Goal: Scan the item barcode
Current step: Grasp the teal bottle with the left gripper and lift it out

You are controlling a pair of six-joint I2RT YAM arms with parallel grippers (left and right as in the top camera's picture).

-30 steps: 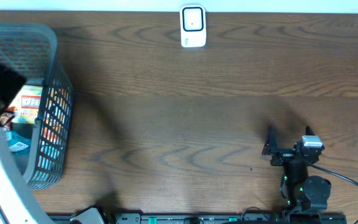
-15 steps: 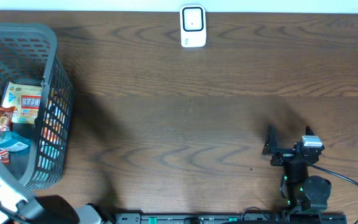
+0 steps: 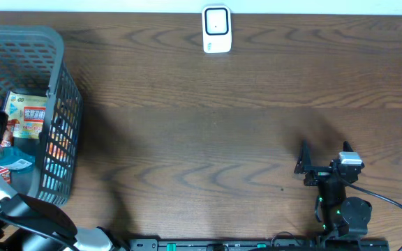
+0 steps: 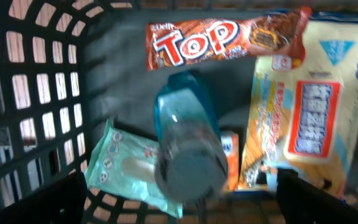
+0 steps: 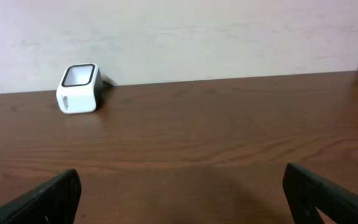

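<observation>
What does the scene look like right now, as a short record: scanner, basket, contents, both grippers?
scanner: white, upright, at the far edge of the table
basket: dark mesh, at the table's left end
contents: Top bar, blue bottle, mint pack, yellow pack, orange box
left gripper: open, empty, over the bottle
right gripper: open, empty, near right of the table, facing the scanner
barcode: none visible
</observation>
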